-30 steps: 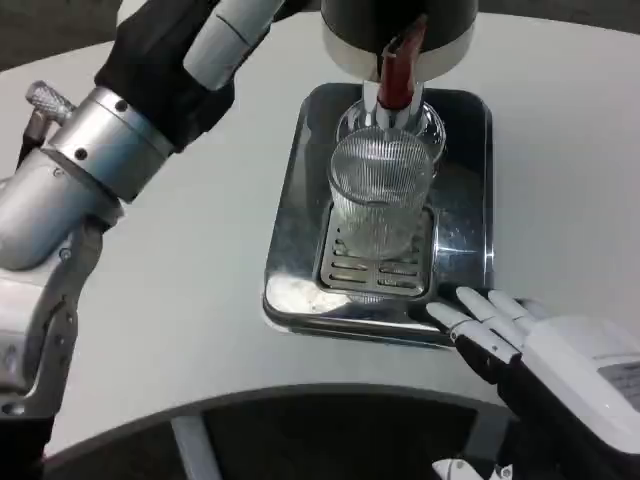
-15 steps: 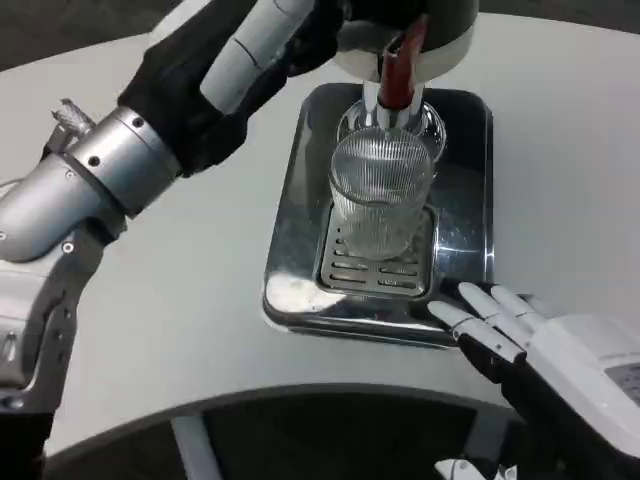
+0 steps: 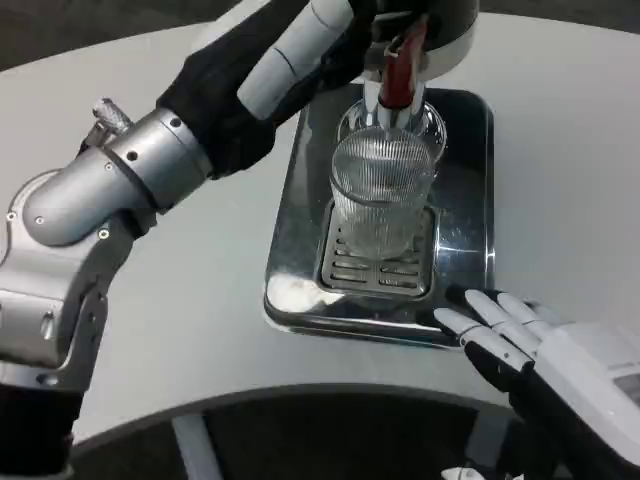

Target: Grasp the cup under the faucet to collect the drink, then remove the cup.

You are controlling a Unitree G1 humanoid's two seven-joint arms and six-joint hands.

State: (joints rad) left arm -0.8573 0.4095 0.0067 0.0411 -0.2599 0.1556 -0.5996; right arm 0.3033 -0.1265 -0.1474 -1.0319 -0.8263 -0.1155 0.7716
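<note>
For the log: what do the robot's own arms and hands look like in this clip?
The left arm is brushed silver metal with rounded joint housings, small dark screws and a knurled silver knob at the wrist; beyond it comes a black covering with a white panel. The right hand has a white back, slim white fingers with black sections beneath, and a black wrist.

**Ribbed cup upright under the faucet**

The clear, ribbed cup (image 3: 382, 195) stands upright on the slotted grate of the shiny metal drip tray (image 3: 470, 215), directly beneath the red-and-silver faucet (image 3: 395, 75).
</note>
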